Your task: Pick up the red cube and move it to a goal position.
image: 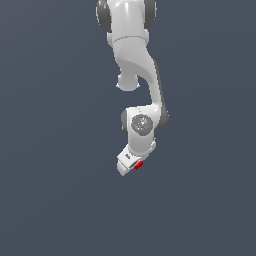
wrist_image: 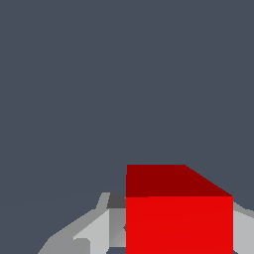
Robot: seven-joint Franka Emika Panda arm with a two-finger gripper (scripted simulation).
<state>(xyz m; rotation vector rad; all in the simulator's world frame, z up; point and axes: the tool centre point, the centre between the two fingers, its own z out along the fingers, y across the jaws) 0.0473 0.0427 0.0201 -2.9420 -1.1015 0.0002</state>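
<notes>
The red cube (image: 139,165) is a tiny bright red block at the tip of the white arm, just below the middle of the exterior view. It is partly hidden by the gripper (image: 135,166). In the wrist view the red cube (wrist_image: 178,218) fills the space between the two grey fingers (wrist_image: 96,233), which stand close against its sides. The gripper (wrist_image: 176,240) is shut on the cube. The flat grey background does not show how high the cube is. No goal marker shows in either view.
The white arm (image: 137,65) comes down from the top of the exterior view. A plain dark grey surface (image: 50,190) lies all around it.
</notes>
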